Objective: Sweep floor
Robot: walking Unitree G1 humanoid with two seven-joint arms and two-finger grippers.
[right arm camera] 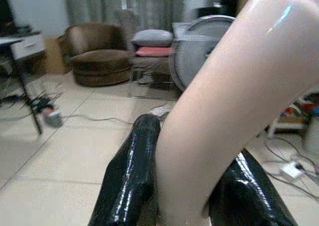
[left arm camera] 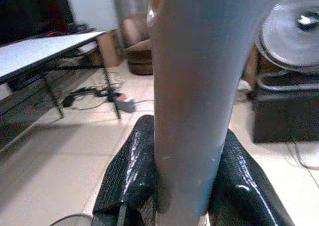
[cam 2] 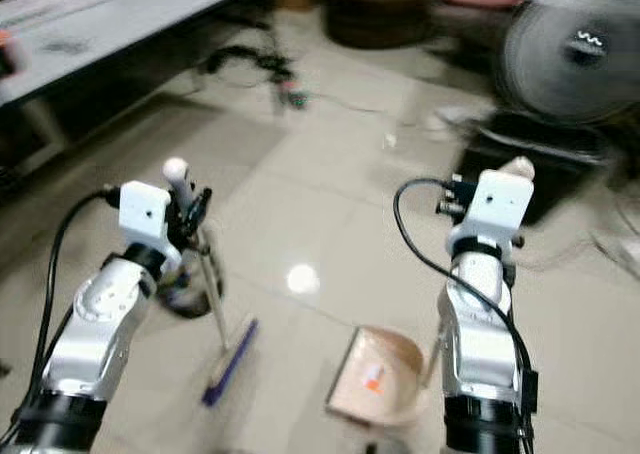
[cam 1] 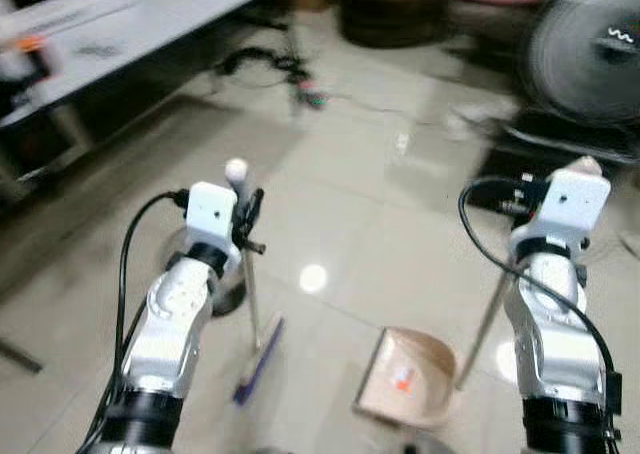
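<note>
Between my left gripper's (left arm camera: 184, 186) two black fingers (left arm camera: 127, 178) I have the grey broom handle (left arm camera: 192, 86) pinched tight near its white-capped top. From there the handle (cam 1: 250, 294) runs down to the blue broom head (cam 1: 258, 362), which rests on the pale tiled floor (cam 1: 350, 214) just ahead of me. My right gripper (right arm camera: 187, 191) is closed the same way around the beige dustpan handle (right arm camera: 234, 96). That handle slants down to the tan dustpan (cam 1: 408, 379), sitting on the tiles just right of the broom head. Beyond them I see a white table (cam 1: 150, 14) on the left, a tangle of cables (cam 1: 265, 66) beneath it, a fan (cam 1: 585, 49) on the right and a brown armchair (right arm camera: 97, 54) at the back.
</note>
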